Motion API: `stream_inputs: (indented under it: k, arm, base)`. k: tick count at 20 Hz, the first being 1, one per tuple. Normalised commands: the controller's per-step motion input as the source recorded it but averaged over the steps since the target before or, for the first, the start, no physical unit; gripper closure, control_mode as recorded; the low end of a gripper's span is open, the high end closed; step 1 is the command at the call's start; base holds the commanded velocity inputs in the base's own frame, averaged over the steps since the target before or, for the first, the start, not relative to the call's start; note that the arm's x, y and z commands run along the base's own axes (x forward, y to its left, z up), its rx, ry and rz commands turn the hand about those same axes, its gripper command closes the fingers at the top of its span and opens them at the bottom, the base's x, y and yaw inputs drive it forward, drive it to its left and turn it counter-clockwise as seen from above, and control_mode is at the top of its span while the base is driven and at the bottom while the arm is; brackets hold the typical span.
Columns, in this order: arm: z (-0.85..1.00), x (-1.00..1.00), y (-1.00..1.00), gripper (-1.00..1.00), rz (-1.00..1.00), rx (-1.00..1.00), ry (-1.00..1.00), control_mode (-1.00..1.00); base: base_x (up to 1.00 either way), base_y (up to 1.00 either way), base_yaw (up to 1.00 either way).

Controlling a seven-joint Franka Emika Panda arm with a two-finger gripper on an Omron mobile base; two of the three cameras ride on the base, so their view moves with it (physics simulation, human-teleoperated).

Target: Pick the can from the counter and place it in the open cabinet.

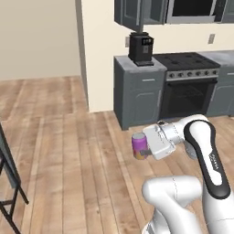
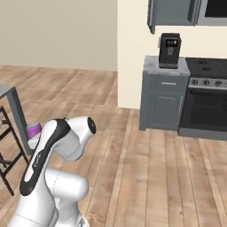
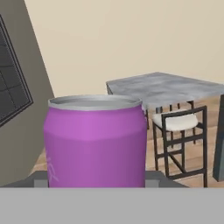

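The jaws (image 1: pixel 144 147) are clamped on the upright purple can (image 1: pixel 140 146), carried clear above the wood floor (image 1: pixel 68 151), with the open wall cabinet (image 1: pixel 132 13) well apart toward twelve o'clock.

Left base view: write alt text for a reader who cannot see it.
The white robot arm's gripper holds a purple can upright in mid-air above a wooden floor, its jaws shut on the can. Beyond stand a grey base cabinet with a black coffee machine on top and a black oven beside it, with an upper cabinet above.
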Motion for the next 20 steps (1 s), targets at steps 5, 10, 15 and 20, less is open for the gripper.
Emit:
stream_inputs:
  k: [5, 10, 15, 20]
  arm:
    - [0.0, 0.0, 0.0, 1.0, 0.0, 0.0, 0.0, 1.0]
    - [0.0, 0.0, 0.0, 1.0, 0.0, 0.0, 0.0, 1.0]
    - [0.0, 0.0, 0.0, 1.0, 0.0, 0.0, 0.0, 1.0]
    - [0.0, 0.0, 0.0, 1.0, 0.0, 0.0, 0.0, 1.0]
  base:
    - [0.5, -0.54, 0.02]
    - [0.56, -0.52, 0.0]
    - [0.55, -0.52, 0.0]
    - [0.55, -0.51, 0.0]
